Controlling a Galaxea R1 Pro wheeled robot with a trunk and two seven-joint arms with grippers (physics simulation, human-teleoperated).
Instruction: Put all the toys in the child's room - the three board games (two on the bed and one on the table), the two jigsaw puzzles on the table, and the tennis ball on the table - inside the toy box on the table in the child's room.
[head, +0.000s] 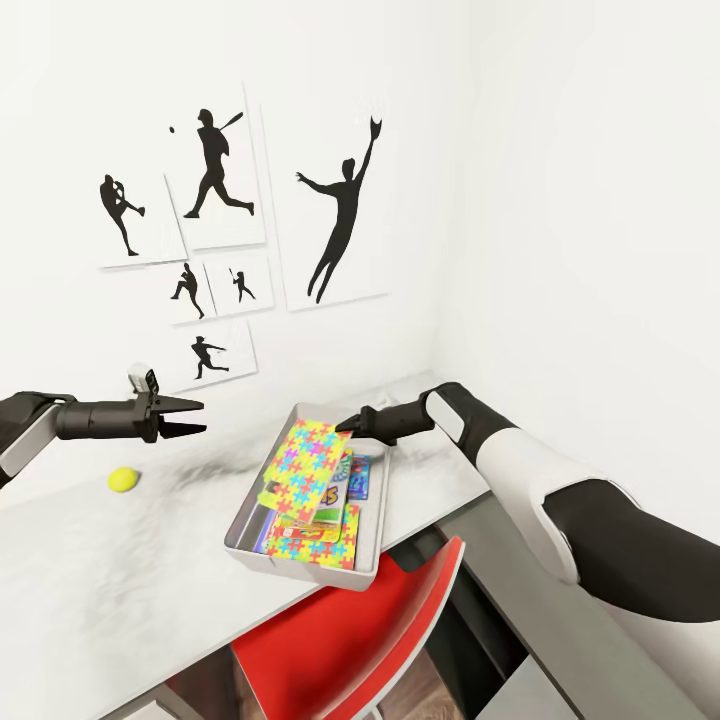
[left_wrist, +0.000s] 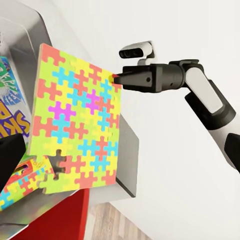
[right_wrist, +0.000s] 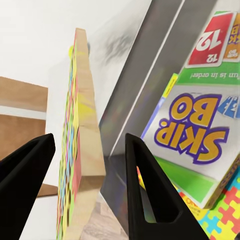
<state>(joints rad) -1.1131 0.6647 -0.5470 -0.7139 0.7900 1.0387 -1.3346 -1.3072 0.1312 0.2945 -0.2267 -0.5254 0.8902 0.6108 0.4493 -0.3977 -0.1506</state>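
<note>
1. The child's room has plain white walls meeting in a corner, with black silhouette sports pictures (head: 235, 230) hung at ten to eleven o'clock from the bin.
2. The table (head: 110, 580) has a pale mottled top running from the near left up to the corner. Its front edge cuts diagonally toward five o'clock, and a red chair (head: 350, 640) is tucked under that edge, just below the bin.
3. The toy box (head: 300, 555) sits near the table's front edge, its near corner close to the drop. Open tabletop lies to its nine o'clock; the wall is close at its one o'clock.
4. Inside the toy box lie a SKIP-BO board game (right_wrist: 197, 135) and a flat jigsaw puzzle (head: 315, 545) at the near end.
5. A second jigsaw puzzle (head: 305, 470) stands tilted on edge in the toy box, its top corner up at the far rim.
6. The right gripper (head: 345, 425) reaches in from three o'clock. Its fingers straddle that puzzle's upper corner with gaps on both sides in the right wrist view, so the jaws are released.
7. The left gripper (head: 195, 418) hovers above the table at nine o'clock from the bin, jaws spread and holding nothing.
8. The tennis ball (head: 123, 480) rests on the tabletop below the left gripper, well apart from the toy box.
</note>
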